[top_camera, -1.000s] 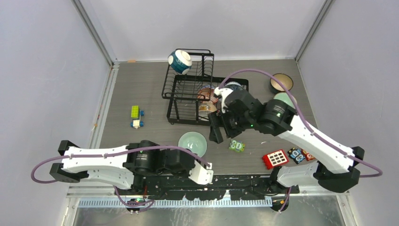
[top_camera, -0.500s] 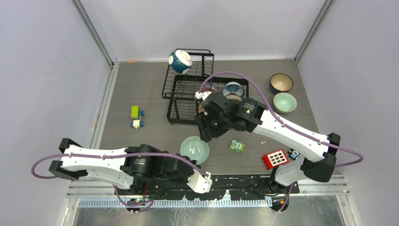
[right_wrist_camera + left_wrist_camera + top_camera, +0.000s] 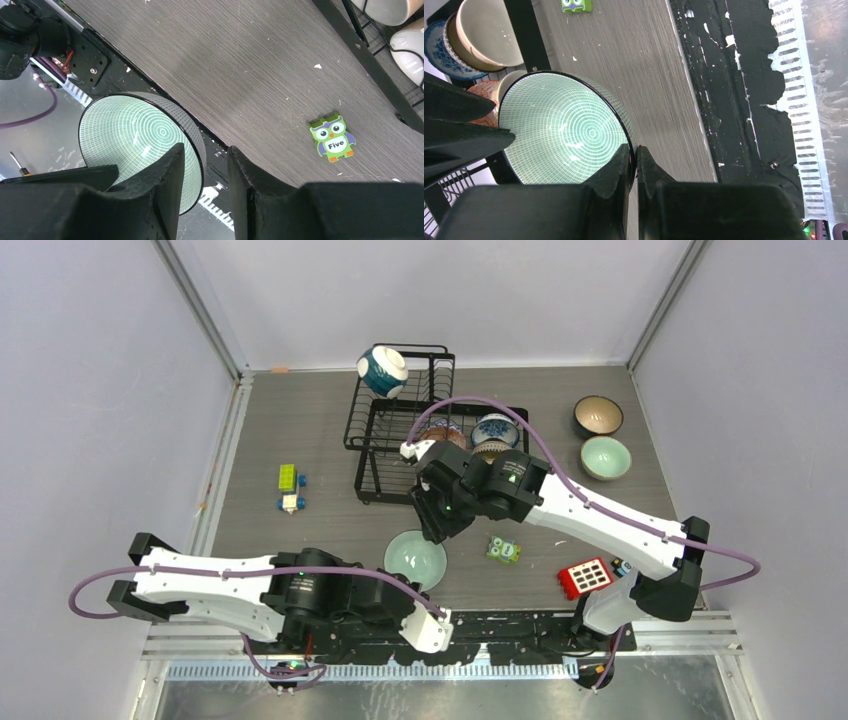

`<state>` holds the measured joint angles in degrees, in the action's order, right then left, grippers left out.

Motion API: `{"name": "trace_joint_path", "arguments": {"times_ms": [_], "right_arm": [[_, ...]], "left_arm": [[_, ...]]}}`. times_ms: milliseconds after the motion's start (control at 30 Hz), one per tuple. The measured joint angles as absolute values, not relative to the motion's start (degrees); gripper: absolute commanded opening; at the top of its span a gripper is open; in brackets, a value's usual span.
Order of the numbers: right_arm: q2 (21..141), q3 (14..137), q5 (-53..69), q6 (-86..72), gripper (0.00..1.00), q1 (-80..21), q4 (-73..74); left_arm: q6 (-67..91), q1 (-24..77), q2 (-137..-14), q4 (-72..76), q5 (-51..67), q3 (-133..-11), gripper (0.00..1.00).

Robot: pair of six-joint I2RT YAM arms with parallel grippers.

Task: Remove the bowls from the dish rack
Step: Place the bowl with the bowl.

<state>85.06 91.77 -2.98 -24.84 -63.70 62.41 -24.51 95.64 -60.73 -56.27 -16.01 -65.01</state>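
On the left, the left pincer (image 3: 633, 161) stays clenched on the near rim of the mint bowl (image 3: 414, 558). This bowl is in front of the rack (image 3: 368, 455), close to the near edge of the tabletop (image 3: 300, 420); I cannot tell if it rests there or is lifted a little. This arm has almost not moved. Behind it, the rack is not yet unloaded: a blue-and-white bowl (image 3: 382, 371) sits on the corner of the upper basket, and several more bowls (image 3: 496, 428) stand in the lower tray. The change is in the right arm: one second ago it was at the front of the rack, and now it has swung left and down to the mint bowl. The right pincer (image 3: 205, 165) is astride the far rim, one finger inside the bowl and one outside. A gap is visible beside the rim, so it is released and does not grasp yet. I judge this to be a handover: once the right pincer holds firmly, the left one can let go. The bowl can then go to the right, where a brown bowl (image 3: 597, 415) and a second mint bowl (image 3: 605, 456) already stand on the tabletop, well apart from the rack.
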Motion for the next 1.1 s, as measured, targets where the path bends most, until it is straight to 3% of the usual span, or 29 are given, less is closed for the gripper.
{"name": "trace_joint_path", "arguments": {"times_ms": [633,800,933,1100], "right_arm": [[85.14,89.01,-2.68,-24.03,0.31,-65.06,62.39],[85.14,87.96,-2.46,-24.03,0.21,-65.56,62.41],[85.14,87.72,-2.39,-23.92,0.03,-65.8,62.35],[85.14,87.5,-2.81,-23.51,0.01,-65.89,62.76]], "left_arm": [[-24.45,95.66,-60.75,-56.38,-15.2,-65.23,0.0],[-24.43,95.68,-60.77,-56.38,-15.2,-65.23,0.0],[-24.27,95.68,-60.88,-56.31,-15.27,-65.23,0.01],[-24.21,95.79,-61.01,-56.38,-15.55,-65.23,0.33]]}}
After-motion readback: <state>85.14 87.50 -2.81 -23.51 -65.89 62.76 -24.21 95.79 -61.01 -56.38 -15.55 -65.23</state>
